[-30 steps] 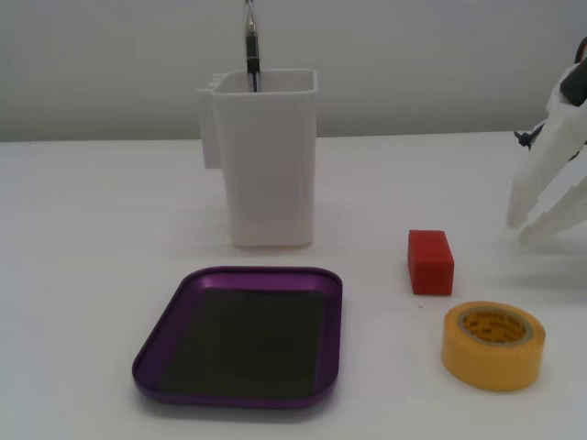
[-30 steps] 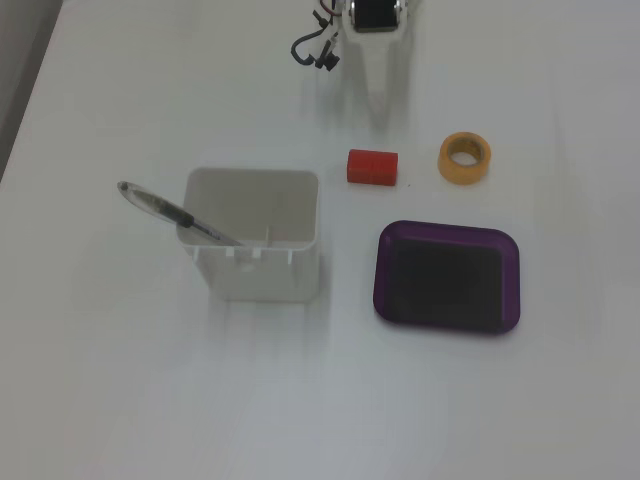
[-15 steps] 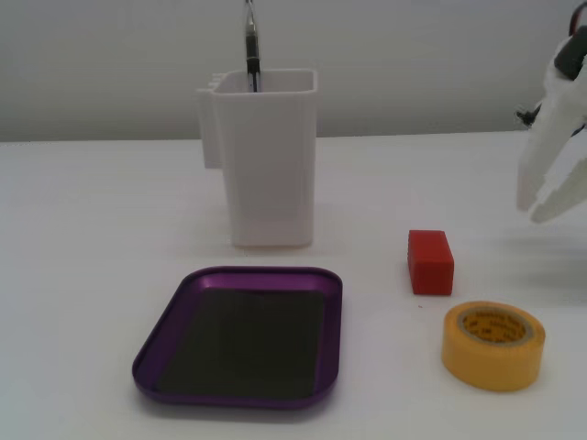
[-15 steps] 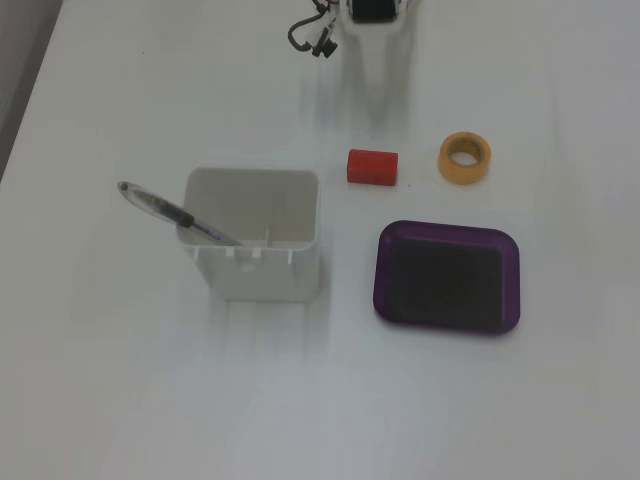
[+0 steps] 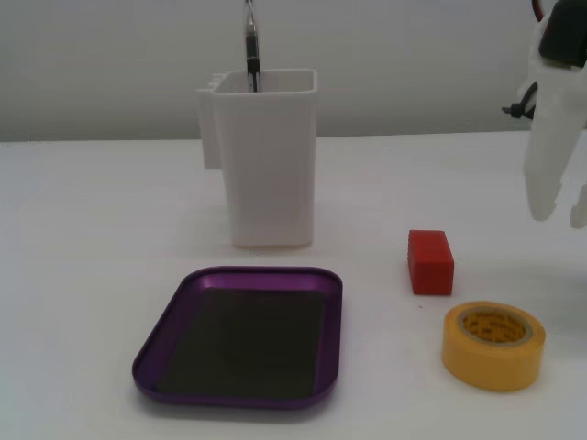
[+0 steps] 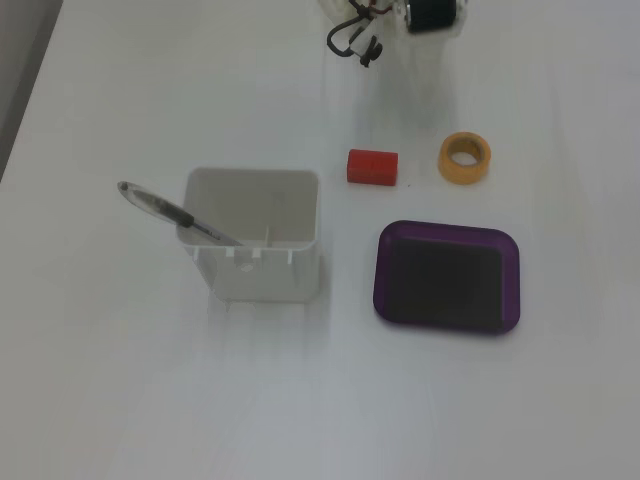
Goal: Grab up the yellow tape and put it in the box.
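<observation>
The yellow tape (image 5: 493, 346) lies flat on the white table at the front right, its tan core facing up; from above the yellow tape (image 6: 464, 158) sits just right of a red block. The box, a shallow purple tray (image 5: 261, 272), lies empty at the front centre, and the same tray (image 6: 447, 229) shows below the tape in the fixed view from above. My white gripper (image 5: 561, 218) hangs above the table at the right edge, behind the tape and well clear of it. Its fingers point down, slightly open, with nothing between them. From above, only its dark motor and cables (image 6: 430, 12) are distinct.
A red block (image 5: 430, 261) stands left of tape and gripper, also seen as the red block (image 6: 372, 166) left of the tape. A tall white container (image 5: 261, 170) holding a pen (image 5: 249, 46) stands behind the tray; from above the container (image 6: 255, 245) is left of it.
The gripper has lifted off the table and swung toward the tape's side, its fingers turning more upright. Tape, block, tray and container have not moved.
</observation>
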Robot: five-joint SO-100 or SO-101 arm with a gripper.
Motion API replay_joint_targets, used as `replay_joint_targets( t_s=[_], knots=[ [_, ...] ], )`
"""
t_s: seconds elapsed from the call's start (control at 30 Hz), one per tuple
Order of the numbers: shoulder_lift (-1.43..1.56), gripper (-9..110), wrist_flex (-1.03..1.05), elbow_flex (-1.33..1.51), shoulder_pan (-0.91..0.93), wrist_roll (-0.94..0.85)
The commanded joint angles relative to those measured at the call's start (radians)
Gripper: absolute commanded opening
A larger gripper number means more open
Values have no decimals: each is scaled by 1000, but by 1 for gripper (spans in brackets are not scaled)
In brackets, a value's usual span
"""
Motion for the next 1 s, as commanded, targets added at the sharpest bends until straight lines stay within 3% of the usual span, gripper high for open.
replay_joint_targets(
  t_s=[0.0, 0.23, 0.47, 0.63, 0.97],
  knots=[
    [-26, 8, 15, -55, -11, -8],
    [12, -1, -51, 34, -15, -12],
    [407, -1, -282, 342, -14, -71],
    [612, 0, -331, 520, -9, -117],
    [641, 0, -350, 555, -8, -118]
  ],
)
